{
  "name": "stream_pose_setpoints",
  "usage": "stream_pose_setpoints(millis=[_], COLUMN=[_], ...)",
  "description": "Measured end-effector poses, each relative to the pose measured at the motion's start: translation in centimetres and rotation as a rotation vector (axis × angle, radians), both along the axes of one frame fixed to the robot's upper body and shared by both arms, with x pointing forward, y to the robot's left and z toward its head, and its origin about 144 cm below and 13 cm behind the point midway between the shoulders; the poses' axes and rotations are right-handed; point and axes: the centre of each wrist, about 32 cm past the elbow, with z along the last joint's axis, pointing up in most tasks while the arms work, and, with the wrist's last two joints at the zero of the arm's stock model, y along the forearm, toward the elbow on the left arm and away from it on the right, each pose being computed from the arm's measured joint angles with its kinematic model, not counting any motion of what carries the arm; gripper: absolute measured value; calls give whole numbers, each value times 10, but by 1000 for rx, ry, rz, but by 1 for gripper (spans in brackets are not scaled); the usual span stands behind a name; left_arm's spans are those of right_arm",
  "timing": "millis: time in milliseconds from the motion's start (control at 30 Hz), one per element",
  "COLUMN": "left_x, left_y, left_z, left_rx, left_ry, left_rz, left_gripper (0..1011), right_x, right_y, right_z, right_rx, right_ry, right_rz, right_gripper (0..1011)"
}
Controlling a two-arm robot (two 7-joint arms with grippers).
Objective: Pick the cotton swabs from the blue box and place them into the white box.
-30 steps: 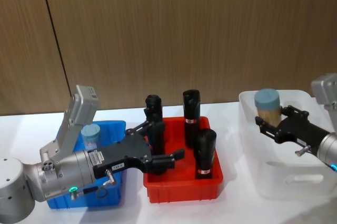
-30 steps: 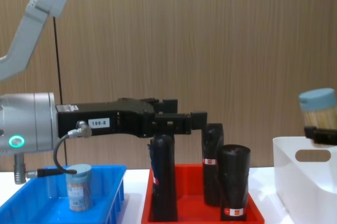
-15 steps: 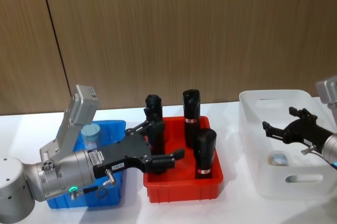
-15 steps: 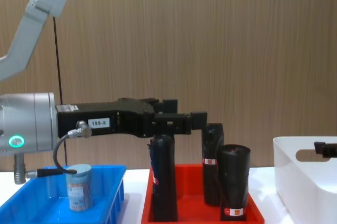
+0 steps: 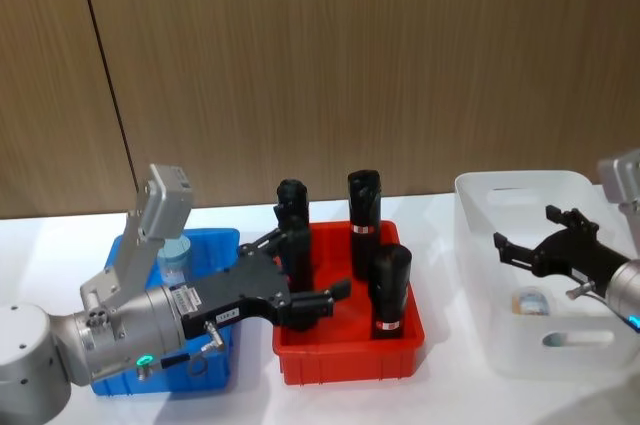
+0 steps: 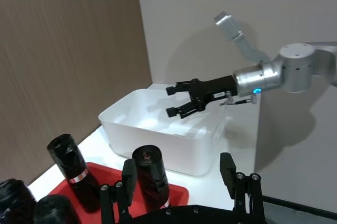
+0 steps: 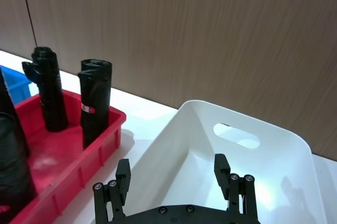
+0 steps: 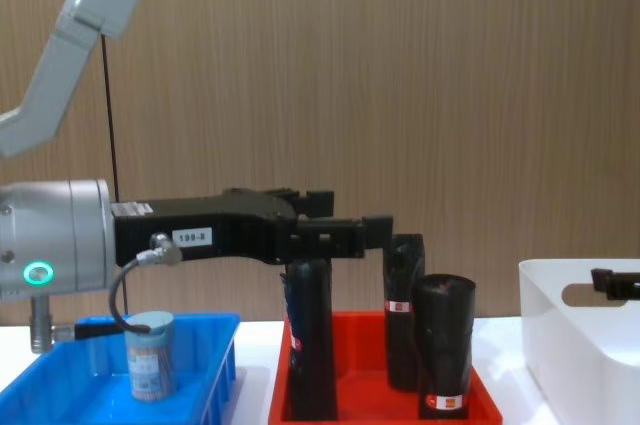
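Head view: at lower left, the left gripper [image 5: 305, 270] hangs with fingers spread over the left part of the red tray [image 5: 345, 357], which holds 4 upright black cylinders [image 5: 364, 210]. Further left, 1 cotton swab jar [image 5: 172, 253] stands in the blue box [image 5: 212, 237]. At right, the right gripper [image 5: 525, 230], fingers apart and empty, hovers over the white box [image 5: 520, 353], where a second cotton swab jar [image 5: 530, 300] lies on the floor.

Left wrist view: the left gripper's spread fingers [image 6: 226, 168] flank 1 black cylinder [image 6: 150, 168].

Right wrist view: the right gripper's parted fingers [image 7: 221, 167] hang above the white box's interior.

Chest view: at lower left the cotton swab jar [image 8: 150, 357] stands upright in the blue box [image 8: 222, 370]. The left gripper reaches across at about the height of the cylinder tops.
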Motion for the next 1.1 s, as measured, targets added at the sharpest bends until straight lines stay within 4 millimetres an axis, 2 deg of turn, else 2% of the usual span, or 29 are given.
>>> stream_pose_setpoints(millis=[533, 1100], left_x=[-14, -29], left_y=[-16, -33], left_z=[-5, -10], left_rx=[36, 58], left_ry=[-50, -111], left_rz=[163, 332], left_gripper=[1004, 1004], right_x=[-40, -88], right_y=[38, 73], right_z=[-3, 4], right_rx=[60, 156], right_ry=[-88, -172], right_rz=[-9, -37], right_gripper=[1001, 1002])
